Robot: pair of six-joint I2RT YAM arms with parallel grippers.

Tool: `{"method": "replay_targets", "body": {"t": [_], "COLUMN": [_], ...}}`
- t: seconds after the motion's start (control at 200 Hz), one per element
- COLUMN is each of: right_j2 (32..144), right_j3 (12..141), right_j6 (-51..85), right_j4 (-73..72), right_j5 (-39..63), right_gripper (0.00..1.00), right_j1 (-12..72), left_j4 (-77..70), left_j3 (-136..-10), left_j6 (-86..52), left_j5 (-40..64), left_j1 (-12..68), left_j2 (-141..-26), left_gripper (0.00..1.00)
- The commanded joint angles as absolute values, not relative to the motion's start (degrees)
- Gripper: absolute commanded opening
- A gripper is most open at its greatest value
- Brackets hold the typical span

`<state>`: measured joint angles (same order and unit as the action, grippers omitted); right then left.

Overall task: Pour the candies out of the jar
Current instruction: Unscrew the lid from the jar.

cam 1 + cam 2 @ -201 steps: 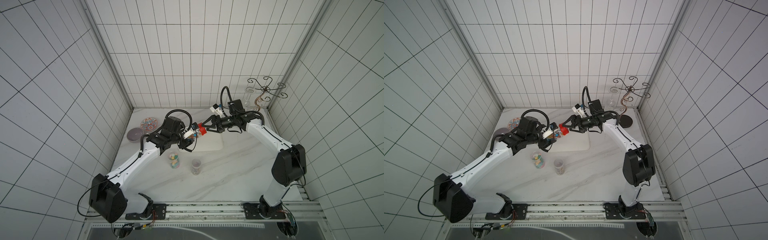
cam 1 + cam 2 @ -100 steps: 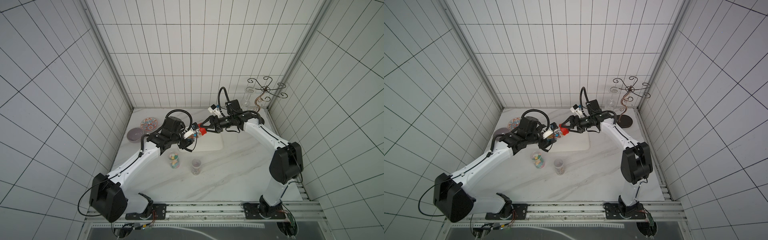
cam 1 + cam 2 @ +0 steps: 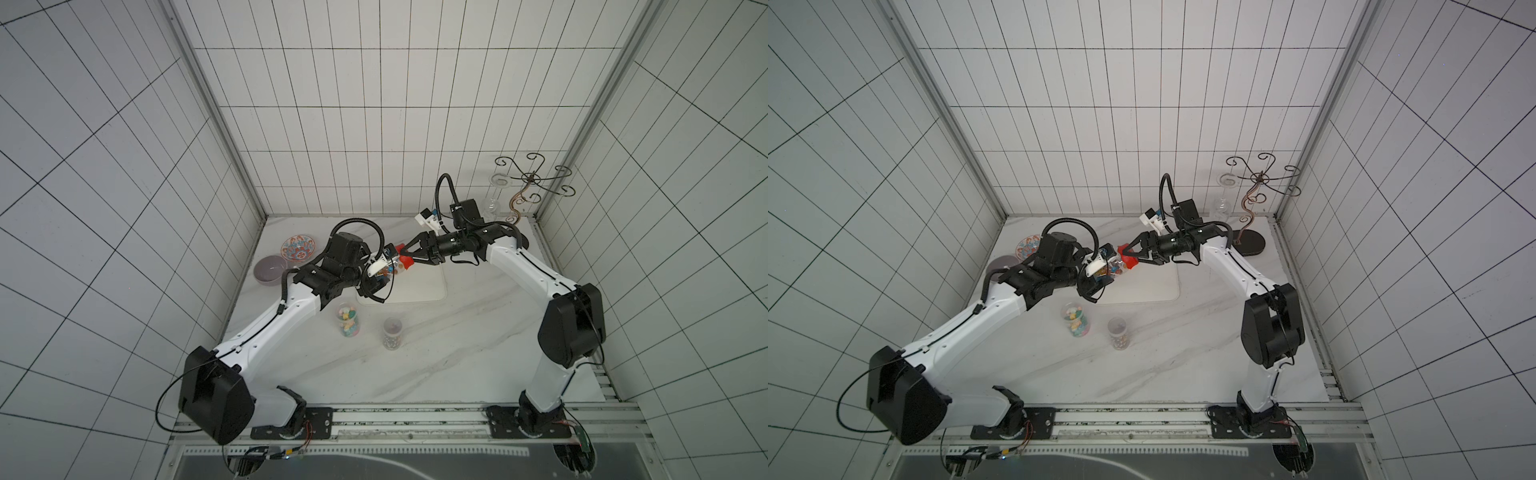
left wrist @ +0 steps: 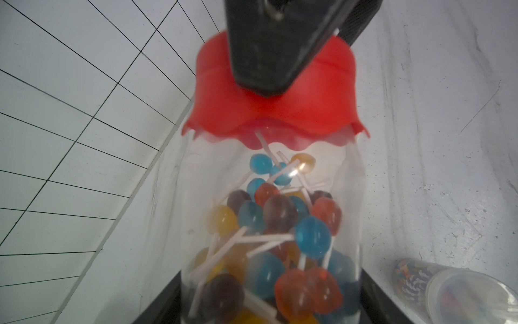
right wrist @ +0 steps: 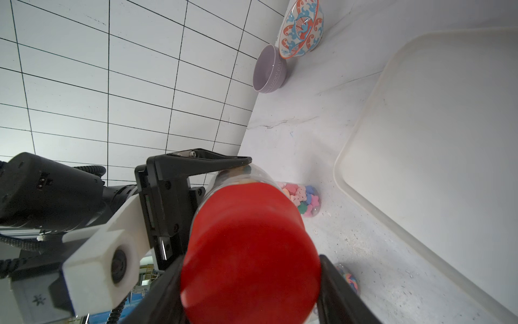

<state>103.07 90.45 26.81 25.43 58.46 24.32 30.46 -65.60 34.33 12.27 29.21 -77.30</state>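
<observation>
Reaching toward each other, left claw [image 3: 384, 275] clamps the jar [image 4: 269, 224] (candies [image 4: 312, 237] inside), right claw [image 3: 406, 256] pinches its lid [image 5: 249, 252].

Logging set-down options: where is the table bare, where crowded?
Bare: the white tray; the marble between the standing jars and the front rail. Crowded: around the bowls, and the held jar between left gripper and right gripper.

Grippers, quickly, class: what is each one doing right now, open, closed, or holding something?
Left gripper: closed on the jar.
Right gripper: jaws around the red lid; a firm grip cannot be told.
</observation>
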Motion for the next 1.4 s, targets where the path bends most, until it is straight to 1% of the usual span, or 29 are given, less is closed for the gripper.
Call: {"method": "replay_targets", "body": {"t": [0.0, 0.08, 0.23, 0.345, 0.51, 0.645, 0.835, 1.005, 1.05, 1.095, 1.165, 1.225, 1.325, 1.395], "right_j2": [99.50, 98.00, 95.23, 93.11, 90.51, 88.52, 85.94, 85.95, 86.20, 86.39, 86.66, 87.05, 87.71, 87.63], "right_j3": [89.37, 86.82, 82.00, 78.30, 74.12, 71.04, 68.12, 68.07, 68.25, 68.44, 69.11, 70.14, 72.28, 73.67], "right_j6": [23.46, 20.47, 11.12, 3.81, -4.77, -10.88, -15.11, -14.49, -13.67, -12.71, -10.31, -8.07, -4.33, -2.02], "right_j4": [19.25, 17.91, 15.00, 14.59, 14.77, 14.68, 13.96, 12.89, 12.31, 11.64, 10.64, 10.26, 10.11, 10.04], "right_j5": [63.12, 63.81, 66.50, 68.76, 68.41, 69.53, 73.12, 74.71, 75.03, 75.28, 74.17, 73.12, 72.39, 70.59], "right_gripper": [0.52, 0.49, 0.44, 0.42, 0.41, 0.41, 0.41, 0.42, 0.44, 0.48, 0.60, 0.67, 0.83, 0.87], "right_j1": [24.91, 24.93, 24.80, 24.87, 24.62, 24.16, 23.37, 23.18, 23.20, 23.20, 23.11, 22.94, 22.63, 22.29], "left_j4": [27.28, 27.79, 29.88, 35.18, 42.53, 46.74, 49.48, 49.75, 49.75, 49.91, 49.99, 49.61, 49.05, 48.33], "left_j3": [-67.06, -68.25, -71.27, -75.25, -80.95, -84.34, -85.82, -85.30, -85.19, -85.00, -84.73, -84.34, -83.71, -82.95], "left_j6": [33.14, 32.30, 30.43, 31.61, 33.96, 35.63, 36.76, 36.90, 36.87, 36.98, 37.10, 37.12, 37.09, 36.96], "left_j5": [16.64, 19.83, 29.87, 33.92, 38.02, 43.47, 50.29, 50.22, 49.96, 49.55, 48.21, 46.61, 43.98, 42.75], "left_j1": [29.19, 28.29, 25.21, 24.49, 24.09, 22.91, 19.76, 19.30, 19.34, 19.43, 19.68, 20.02, 20.55, 20.81], "left_j2": [-77.90, -78.67, -80.42, -83.17, -87.27, -88.89, -89.24, -88.93, -88.98, -89.12, -89.12, -88.83, -88.52, -87.96], "left_gripper": [0.58, 0.58, 0.58, 0.58, 0.58, 0.58, 0.58, 0.59, 0.59, 0.59, 0.59, 0.59, 0.59, 0.59]}}
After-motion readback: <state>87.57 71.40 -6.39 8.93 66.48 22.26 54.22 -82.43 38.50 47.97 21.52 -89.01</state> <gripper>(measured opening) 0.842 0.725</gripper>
